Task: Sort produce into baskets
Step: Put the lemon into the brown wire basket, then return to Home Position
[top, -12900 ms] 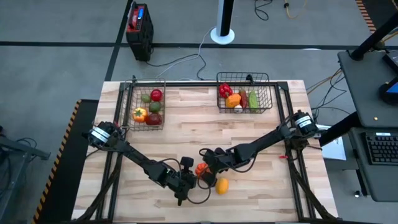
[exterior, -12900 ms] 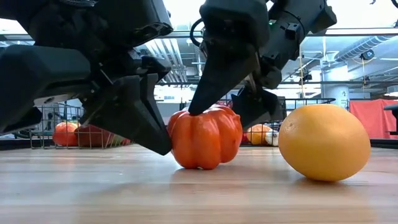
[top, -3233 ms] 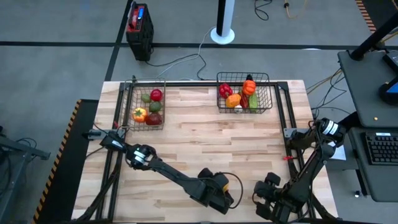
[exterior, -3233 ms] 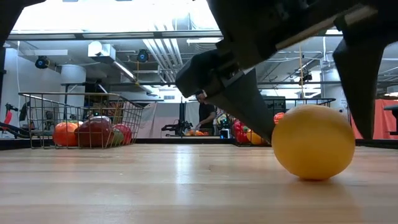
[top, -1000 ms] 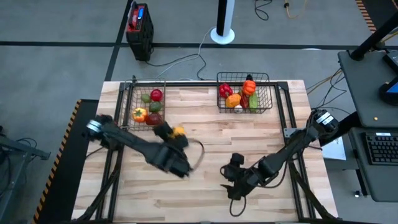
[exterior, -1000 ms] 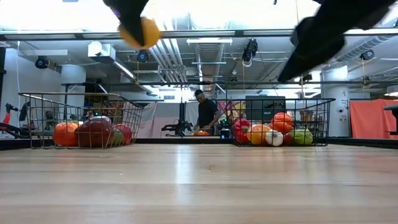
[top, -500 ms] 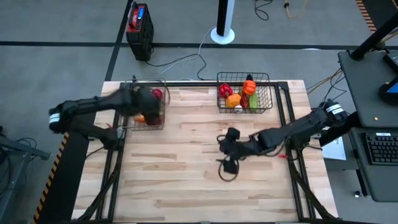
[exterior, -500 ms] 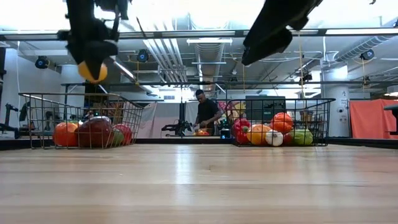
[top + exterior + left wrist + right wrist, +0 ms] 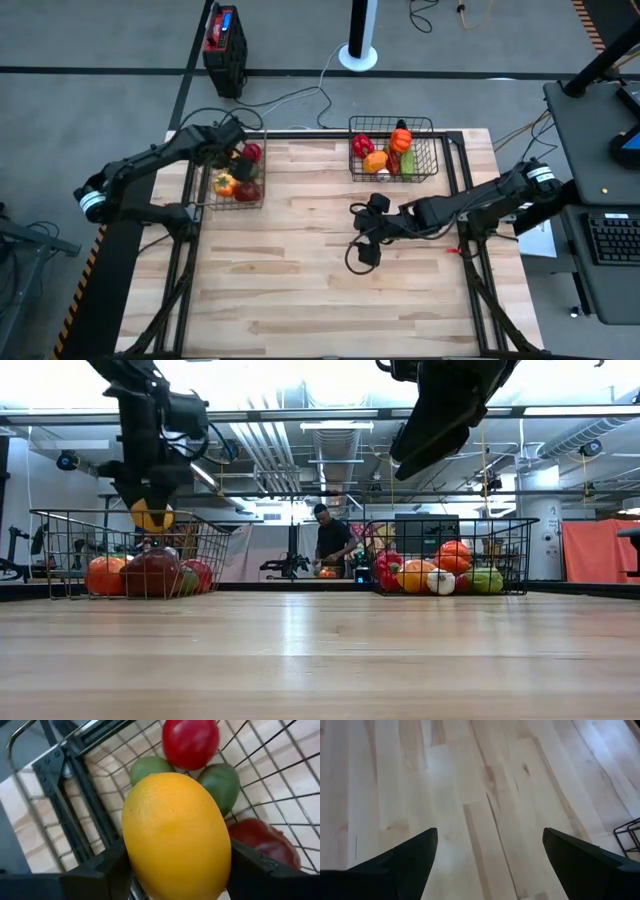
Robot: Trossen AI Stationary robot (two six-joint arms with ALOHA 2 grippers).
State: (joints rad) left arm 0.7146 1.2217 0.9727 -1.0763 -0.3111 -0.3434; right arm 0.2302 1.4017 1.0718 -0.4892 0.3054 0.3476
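Note:
My left gripper [image 9: 238, 158] hangs over the left basket [image 9: 212, 190] at the table's far left, shut on a yellow-orange oval fruit [image 9: 175, 835], which in the low view sits about level with the basket's rim [image 9: 152, 515]. Under it lie a red fruit [image 9: 190, 741], two green ones [image 9: 220, 782] and a dark red one [image 9: 262, 845]. The right basket [image 9: 437, 160] at the far edge holds red, orange, green and white produce. My right gripper [image 9: 363, 228] stands open above bare wood at mid-table [image 9: 490, 855]. My left gripper pinches the yellow-orange fruit by its two long sides [image 9: 131, 855] between its two fingers [image 9: 95, 875]. The fingers slant steeply downward into the basket's opening. The fruit is lifted clear, above the produce lying in the basket.
Bare wooden tabletop [image 9: 300, 290] spreads across the middle and near side. A black box with a red top [image 9: 222, 40] and a white post base [image 9: 358, 55] stand on the floor beyond the far edge. A person [image 9: 328, 545] is in the room behind.
My left gripper has carried the yellow-orange fruit from mid-table toward the far left, rolling as it went, and now holds it over the left basket, higher up. My right gripper has risen and gone toward the far edge, staying open.

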